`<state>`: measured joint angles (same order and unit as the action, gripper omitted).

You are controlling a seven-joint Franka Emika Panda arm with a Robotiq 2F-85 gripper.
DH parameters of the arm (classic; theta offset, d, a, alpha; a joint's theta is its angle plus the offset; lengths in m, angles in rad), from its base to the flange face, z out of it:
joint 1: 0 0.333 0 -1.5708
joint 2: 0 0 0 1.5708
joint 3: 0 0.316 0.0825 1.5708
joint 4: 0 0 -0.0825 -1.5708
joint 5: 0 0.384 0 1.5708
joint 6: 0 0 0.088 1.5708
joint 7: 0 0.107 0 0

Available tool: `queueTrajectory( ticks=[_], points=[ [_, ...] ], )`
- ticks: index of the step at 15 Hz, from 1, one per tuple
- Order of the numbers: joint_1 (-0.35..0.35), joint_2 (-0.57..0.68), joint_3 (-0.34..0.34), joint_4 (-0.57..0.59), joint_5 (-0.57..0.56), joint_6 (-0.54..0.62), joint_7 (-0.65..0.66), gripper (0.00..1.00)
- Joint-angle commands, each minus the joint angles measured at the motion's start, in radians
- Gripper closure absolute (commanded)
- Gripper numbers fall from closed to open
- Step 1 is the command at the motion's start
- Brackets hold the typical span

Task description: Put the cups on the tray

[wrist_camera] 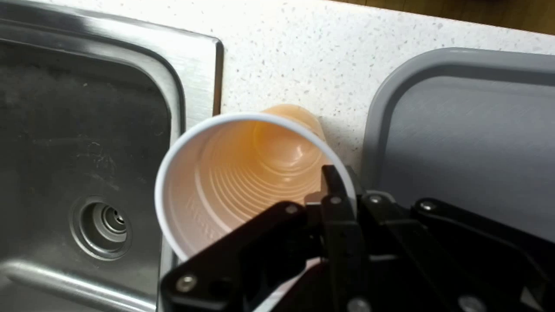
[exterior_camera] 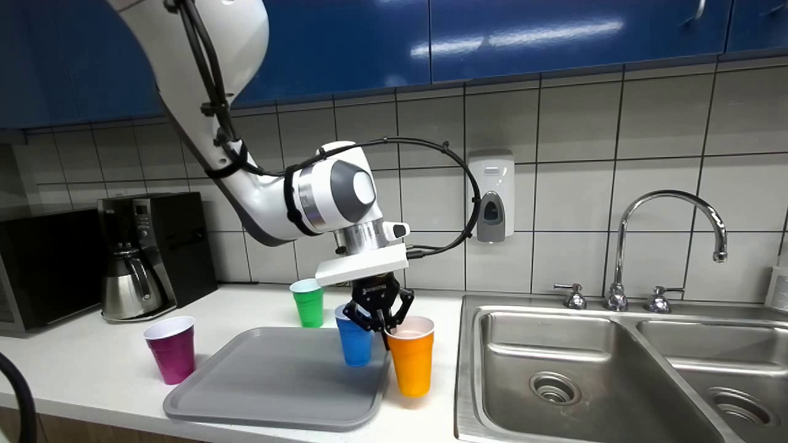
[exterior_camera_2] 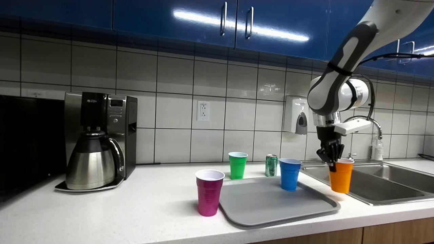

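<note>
An orange cup [exterior_camera: 411, 357] is at the counter strip between the tray [exterior_camera: 271, 375] and the sink. My gripper [wrist_camera: 342, 178] is shut on its rim, with one finger inside the cup and the other outside, on the tray side. Whether the cup's base touches the counter I cannot tell. On the tray, near the back corner by the sink, stands a blue cup [exterior_camera_2: 290, 175]. Behind the tray a green cup [exterior_camera_2: 237, 165] rests upright on the counter. The purple cup [exterior_camera_2: 209, 193] stands upright beside the tray, on the coffee maker's side.
The double steel sink [exterior_camera: 554, 351] lies close beside the orange cup, its faucet [exterior_camera: 622, 246] behind it. A green can [exterior_camera_2: 271, 165] stands behind the tray. The coffee maker [exterior_camera_2: 98, 135] with its steel pot is at the far end, and a soap dispenser [exterior_camera: 491, 191] hangs on the wall.
</note>
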<state>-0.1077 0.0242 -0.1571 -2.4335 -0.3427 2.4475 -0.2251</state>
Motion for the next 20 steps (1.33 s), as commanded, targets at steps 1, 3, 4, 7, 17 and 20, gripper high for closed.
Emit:
queueTrajectory(
  ticks=[1, 3, 4, 7, 17, 20],
  points=[
    [-0.009, -0.089, 0.009, -0.033, -0.037, -0.046, 0.002, 0.99],
    [-0.006, -0.109, 0.014, -0.044, -0.034, -0.054, -0.006, 0.99],
    [-0.003, -0.119, 0.017, -0.053, -0.030, -0.054, -0.011, 0.99],
    [0.007, -0.135, 0.032, -0.080, -0.024, -0.053, -0.022, 0.99],
    [0.077, -0.116, 0.095, -0.123, 0.025, -0.026, -0.097, 0.99],
    [0.098, -0.111, 0.109, -0.128, 0.047, -0.022, -0.135, 0.99]
  ],
)
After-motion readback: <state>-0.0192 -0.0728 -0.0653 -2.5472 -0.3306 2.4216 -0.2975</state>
